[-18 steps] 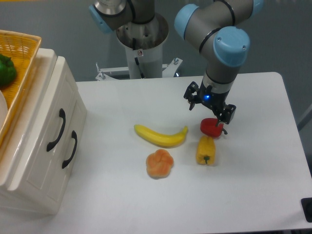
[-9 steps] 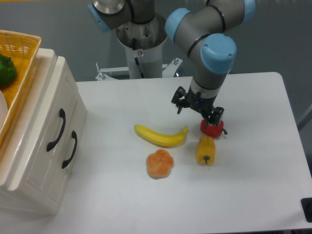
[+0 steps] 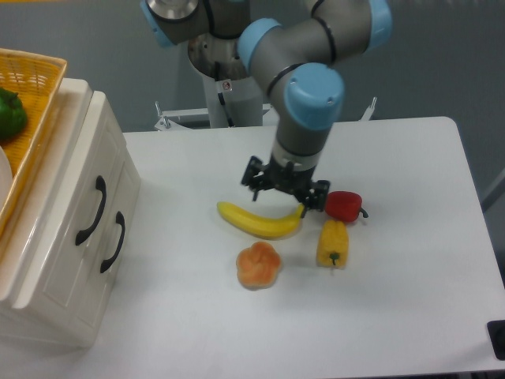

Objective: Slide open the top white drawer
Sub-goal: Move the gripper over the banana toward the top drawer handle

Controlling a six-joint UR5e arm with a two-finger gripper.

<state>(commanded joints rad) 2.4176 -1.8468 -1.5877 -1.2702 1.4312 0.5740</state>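
The top white drawer [image 3: 72, 192] is the upper of two cream-white fronts on the cabinet at the left edge. It sits flush and shut, and its curved black handle [image 3: 91, 209] faces right. The lower drawer's handle [image 3: 113, 242] lies just below it. My gripper [image 3: 285, 188] hangs over the middle of the table, directly above the banana's right end and far to the right of the cabinet. Its fingers are spread open with nothing between them.
A yellow banana [image 3: 256, 222], an orange fruit [image 3: 258, 265], a yellow pepper [image 3: 332, 243] and a red pepper [image 3: 344, 205] lie mid-table around the gripper. A yellow wicker basket [image 3: 39, 95] holding a green pepper [image 3: 10, 114] rests on the cabinet top.
The gripper has swung left, from above the red pepper to above the banana's right end, which uncovers the red pepper. The drawers and fruit have not moved.
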